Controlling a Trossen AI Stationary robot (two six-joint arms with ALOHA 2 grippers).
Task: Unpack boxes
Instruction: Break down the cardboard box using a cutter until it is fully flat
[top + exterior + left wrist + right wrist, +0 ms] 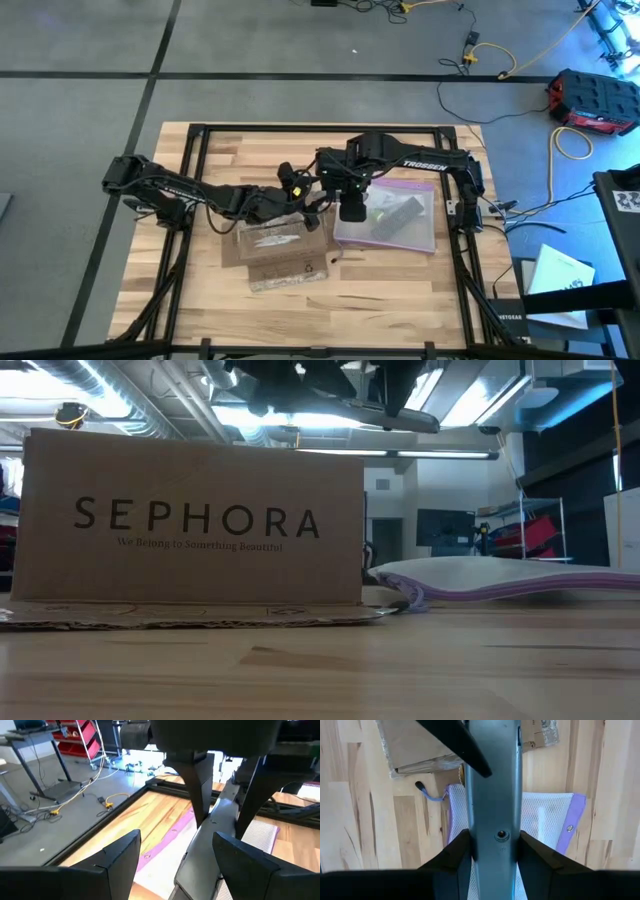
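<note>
Cardboard: 1 box point(281, 248), 1 mesh bag point(393, 222), 1 grey tool point(492, 795), 2 arms.

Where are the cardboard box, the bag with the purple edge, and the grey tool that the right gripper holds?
cardboard box point(195, 520): low view, on its lettered side wall.
bag point(415, 232): high view, on its clear part near the right edge.
grey tool point(492, 795): right wrist view, on its flat shaft above the fingers.

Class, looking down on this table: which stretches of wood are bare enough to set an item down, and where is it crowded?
Bare wood: the near strip in front of the Sephora box, and the left end beyond it. Crowded: the middle, where both grippers meet over box and mesh bag.
</note>
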